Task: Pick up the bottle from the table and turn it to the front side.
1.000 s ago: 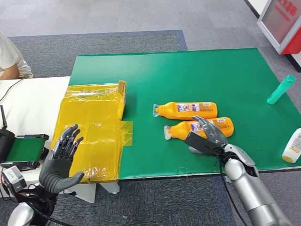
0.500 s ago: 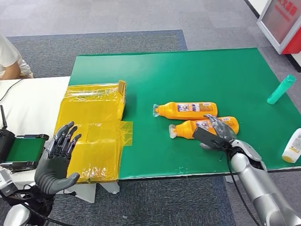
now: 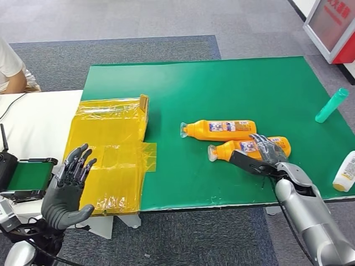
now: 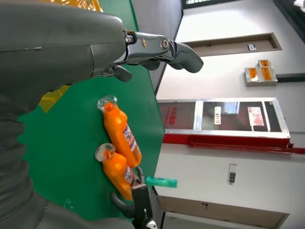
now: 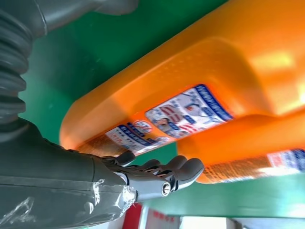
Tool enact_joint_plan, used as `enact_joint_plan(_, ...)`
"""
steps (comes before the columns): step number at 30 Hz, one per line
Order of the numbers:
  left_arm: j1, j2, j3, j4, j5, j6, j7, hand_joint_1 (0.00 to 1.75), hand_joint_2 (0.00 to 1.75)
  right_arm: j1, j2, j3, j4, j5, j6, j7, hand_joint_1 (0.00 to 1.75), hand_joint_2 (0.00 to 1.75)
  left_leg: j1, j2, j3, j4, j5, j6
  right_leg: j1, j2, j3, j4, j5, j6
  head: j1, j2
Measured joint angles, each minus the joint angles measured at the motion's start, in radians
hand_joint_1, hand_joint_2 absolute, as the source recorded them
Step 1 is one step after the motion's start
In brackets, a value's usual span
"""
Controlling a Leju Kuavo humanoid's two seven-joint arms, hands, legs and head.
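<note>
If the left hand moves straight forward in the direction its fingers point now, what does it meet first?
Probably the yellow plastic sheet. The left hand is raised, open, near the table edge, fingers aimed up and forward over it. Height is unclear, so it may pass above.

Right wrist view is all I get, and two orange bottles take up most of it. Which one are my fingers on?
Observer: The nearer orange bottle. The right hand has its fingers laid over the bottle's body, and the bottle lies flat on the green mat. I cannot tell whether the grip has closed.
Operator: Which way do the caps point?
Observer: Both point to the robot's left. The far orange bottle lies roughly parallel, just behind the nearer one.
Operator: And the left hand?
Observer: The left hand is raised in front of the yellow sheet, fingers apart, holding nothing.
</note>
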Motion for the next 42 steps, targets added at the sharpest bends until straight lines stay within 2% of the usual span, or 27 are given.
enact_joint_plan(6, -0.001, -0.001, -0.002, 0.000, 0.000, -0.004, 0.001, 0.00, 1.75, -0.064, -0.009, 0.086, 0.080, 0.212, -0.010, 0.036, 0.00, 1.75, 0.000, 0.000, 0.000, 0.000, 0.000, 0.000, 0.000, 0.000, 0.000, 0.000, 0.000, 0.000, 0.000, 0.000)
enact_joint_plan(18, 0.004, -0.001, -0.003, 0.000, 0.000, -0.004, 0.002, 0.00, 1.75, -0.142, -0.009, 0.179, 0.182, 0.340, -0.005, 0.034, 0.00, 1.75, 0.000, 0.000, 0.000, 0.000, 0.001, 0.001, 0.000, 0.000, 0.000, 0.000, 0.000, 0.000, 0.000, 0.000)
enact_joint_plan(25, 0.014, -0.002, -0.014, -0.001, 0.000, -0.004, 0.002, 0.00, 1.75, -0.182, -0.009, 0.219, 0.248, 0.375, 0.013, 0.036, 0.00, 1.75, 0.000, 0.000, 0.000, 0.000, 0.001, 0.001, 0.000, 0.000, 0.000, 0.000, 0.000, 0.000, 0.000, 0.000)
enact_joint_plan(40, 0.044, -0.001, -0.014, -0.022, 0.000, -0.001, 0.000, 0.00, 1.75, -0.234, -0.038, 0.233, 0.335, 0.401, 0.036, 0.060, 0.02, 1.75, 0.000, 0.000, 0.000, 0.000, 0.001, 0.001, 0.000, 0.000, 0.000, 0.000, 0.000, 0.000, 0.000, 0.000)
enact_joint_plan(41, 0.046, -0.001, -0.014, -0.023, 0.000, 0.000, 0.000, 0.00, 1.75, -0.234, -0.040, 0.233, 0.338, 0.403, 0.038, 0.062, 0.36, 1.75, 0.000, 0.000, 0.000, 0.000, 0.001, 0.001, 0.000, 0.000, 0.000, 0.000, 0.000, 0.000, 0.000, 0.000)
enact_joint_plan(42, 0.047, -0.001, -0.014, -0.024, 0.000, 0.000, 0.000, 0.00, 1.75, -0.235, -0.042, 0.234, 0.340, 0.405, 0.039, 0.064, 0.80, 1.75, 0.000, 0.000, 0.000, 0.000, 0.001, 0.001, 0.000, 0.000, 0.000, 0.000, 0.000, 0.000, 0.000, 0.000)
